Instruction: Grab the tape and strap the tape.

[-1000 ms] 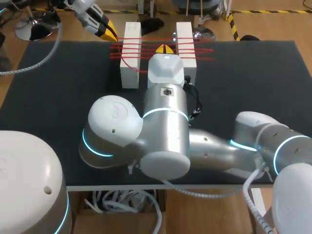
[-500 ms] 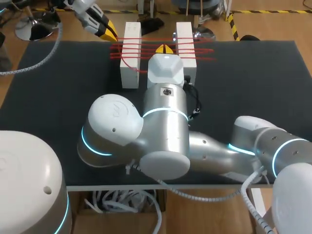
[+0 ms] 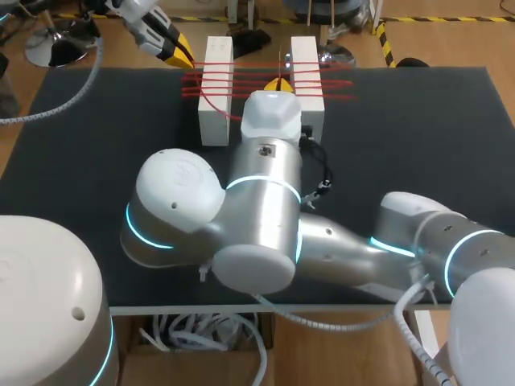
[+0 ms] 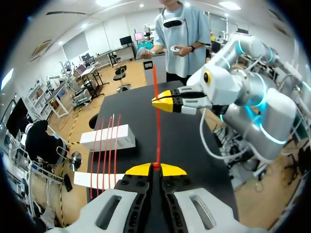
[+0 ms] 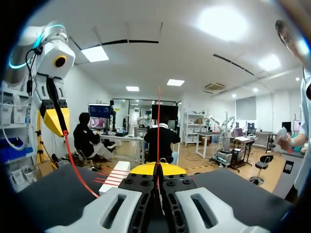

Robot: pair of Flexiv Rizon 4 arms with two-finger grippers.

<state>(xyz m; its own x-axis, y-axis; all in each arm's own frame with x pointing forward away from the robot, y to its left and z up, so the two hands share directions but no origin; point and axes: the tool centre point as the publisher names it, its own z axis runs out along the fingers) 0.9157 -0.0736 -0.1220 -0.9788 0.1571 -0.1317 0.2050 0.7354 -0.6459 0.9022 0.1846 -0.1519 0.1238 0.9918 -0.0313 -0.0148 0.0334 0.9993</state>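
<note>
While your left gripper [image 4: 156, 169] has its yellow tips pressed together on a strand of the red tape [image 4: 158, 131], the right gripper [image 5: 156, 169] is likewise pinched on a strand that rises straight out from between its tips. So the working length is clamped at both ends.

The right gripper hangs over the gap between the two white blocks. Outward from it, loose strips of tape already cross from the left block [image 3: 213, 121] to the right block [image 3: 307, 56] in several parallel runs, at the far side of the table [image 3: 96, 145]. Your left gripper sits off beyond the left block's far corner, near the table's far edge. A strand slants from it down toward the runs.

You are mid-strapping, I judge: the grab is done and the strand is held between your two grippers. The next move likely calls for turning the right gripper and bringing its end of the held strand toward the left gripper. Keep a firm hold on the line, and keep it clear of the loose strips. Mind the spacing between your two grippers, and pull evenly, since the blocks look free to tip or slide.
</note>
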